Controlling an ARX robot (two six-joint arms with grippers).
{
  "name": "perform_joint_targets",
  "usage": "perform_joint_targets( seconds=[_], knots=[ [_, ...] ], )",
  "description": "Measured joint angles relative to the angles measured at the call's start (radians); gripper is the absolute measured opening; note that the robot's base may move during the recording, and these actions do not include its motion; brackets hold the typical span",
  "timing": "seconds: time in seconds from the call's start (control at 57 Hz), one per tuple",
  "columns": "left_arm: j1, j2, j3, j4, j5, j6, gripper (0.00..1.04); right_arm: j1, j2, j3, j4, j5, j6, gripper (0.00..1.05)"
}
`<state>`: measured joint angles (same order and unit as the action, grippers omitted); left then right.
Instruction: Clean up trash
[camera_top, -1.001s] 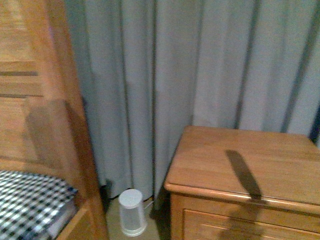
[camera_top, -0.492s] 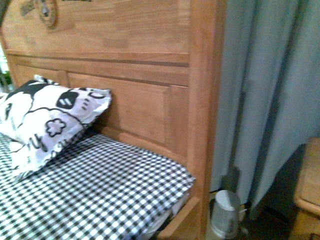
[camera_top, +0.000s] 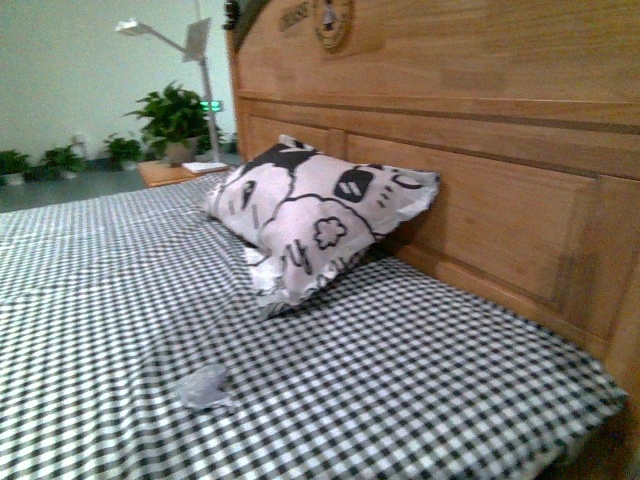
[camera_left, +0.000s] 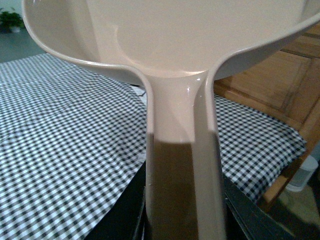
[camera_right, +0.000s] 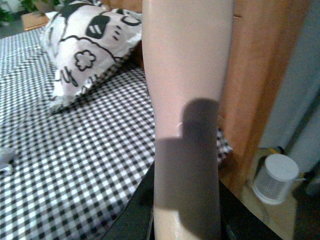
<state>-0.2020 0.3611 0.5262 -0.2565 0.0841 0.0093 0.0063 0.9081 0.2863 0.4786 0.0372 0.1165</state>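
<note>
The view has swung left onto the bed (camera_top: 430, 390). The trash (camera_top: 205, 388) lies at seven o'clock of the pillow (camera_top: 315, 215). The left gripper (camera_left: 182, 222) pinches the dustpan (camera_left: 170, 30), and the right gripper (camera_right: 186, 222) pinches a handle (camera_right: 187, 75). The trash is found, so the next move is likely to reach down toward it.

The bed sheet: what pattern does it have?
The bed sheet is black-and-white checked, clearest in the front view.

You could see only slivers of your left gripper (camera_left: 182, 225): matte black, slant-edged fingers (camera_left: 117, 212); your right gripper (camera_right: 186, 227) showed the same plain black fingers (camera_right: 134, 217).
</note>
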Motion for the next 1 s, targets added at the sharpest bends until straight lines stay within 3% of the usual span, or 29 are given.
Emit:
perform_joint_targets(
  seconds=[0.685, 0.737, 0.825, 0.93, 1.001],
  knots=[
    [0.001, -0.001, 0.000, 0.000, 0.006, -0.003, 0.27, 0.000, 0.002, 0.000, 0.000, 0.005, 0.000, 0.19],
    [-0.002, -0.001, 0.000, 0.005, -0.076, 0.005, 0.27, 0.000, 0.002, 0.000, 0.000, 0.003, 0.000, 0.19],
    [0.131, 0.024, 0.013, 0.035, -0.051, 0.037, 0.27, 0.001, 0.002, 0.000, 0.000, -0.003, 0.000, 0.19],
    [0.354, 0.172, 0.107, 0.171, 0.093, 0.099, 0.27, 0.001, 0.002, 0.000, 0.000, -0.003, 0.000, 0.19],
    [0.380, 0.292, 0.192, 0.247, 0.133, 0.143, 0.27, 0.000, 0.002, 0.000, 0.000, -0.002, 0.000, 0.19]
  ],
)
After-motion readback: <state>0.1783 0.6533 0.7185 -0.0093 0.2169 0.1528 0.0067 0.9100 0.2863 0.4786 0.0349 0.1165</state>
